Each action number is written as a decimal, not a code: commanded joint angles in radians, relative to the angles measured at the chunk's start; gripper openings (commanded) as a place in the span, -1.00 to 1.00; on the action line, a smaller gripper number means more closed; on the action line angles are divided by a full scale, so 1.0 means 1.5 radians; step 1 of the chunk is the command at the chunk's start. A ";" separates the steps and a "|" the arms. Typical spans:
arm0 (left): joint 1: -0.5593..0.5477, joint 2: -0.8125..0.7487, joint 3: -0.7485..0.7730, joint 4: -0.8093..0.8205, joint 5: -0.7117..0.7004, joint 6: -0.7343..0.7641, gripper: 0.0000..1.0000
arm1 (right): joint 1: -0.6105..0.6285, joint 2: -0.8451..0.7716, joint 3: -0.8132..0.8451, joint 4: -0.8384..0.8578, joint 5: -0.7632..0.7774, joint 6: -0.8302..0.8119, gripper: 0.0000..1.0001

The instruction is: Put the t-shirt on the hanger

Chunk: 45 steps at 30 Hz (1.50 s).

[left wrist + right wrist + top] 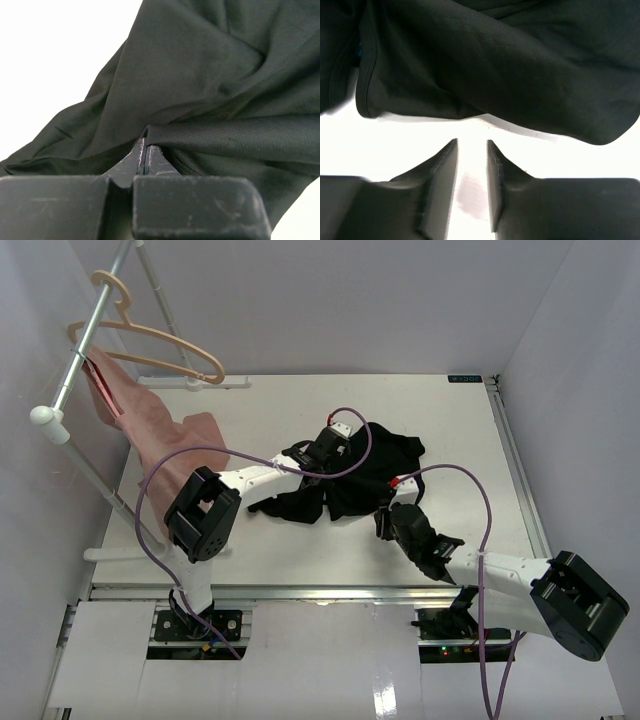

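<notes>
The black t-shirt (370,472) lies crumpled in the middle of the white table. My left gripper (333,443) is on its left upper part; in the left wrist view the jaws (144,145) are closed with a folded hem of the t-shirt (210,90) pinched at their tips. My right gripper (386,517) is at the shirt's near edge; in the right wrist view it (471,144) is open and empty, a little short of the t-shirt (495,65). The tan wooden hanger (150,340) hangs by its hook on the grey rail at the far left.
A grey metal rail (85,350) on a white stand (150,552) stands along the left side. A pink cloth (155,435) hangs from it down to the table. White walls close in the table. Purple cables loop over both arms.
</notes>
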 commanded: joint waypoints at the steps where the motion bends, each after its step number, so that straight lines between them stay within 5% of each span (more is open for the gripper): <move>1: 0.003 -0.026 -0.004 0.009 0.008 0.007 -1.00 | 0.004 -0.026 0.018 0.045 -0.037 -0.088 -0.14; 10: 0.003 -0.083 0.003 -0.010 0.113 -0.010 -1.00 | 0.028 0.054 0.067 0.136 -0.112 -0.145 0.04; 23: 0.008 -0.091 0.033 -0.057 0.126 -0.039 -1.00 | 0.085 0.213 0.124 0.282 -0.023 -0.087 0.02; 45: 0.020 -0.101 0.032 -0.066 0.135 -0.052 -1.00 | 0.152 0.366 0.248 0.141 0.220 0.029 -0.09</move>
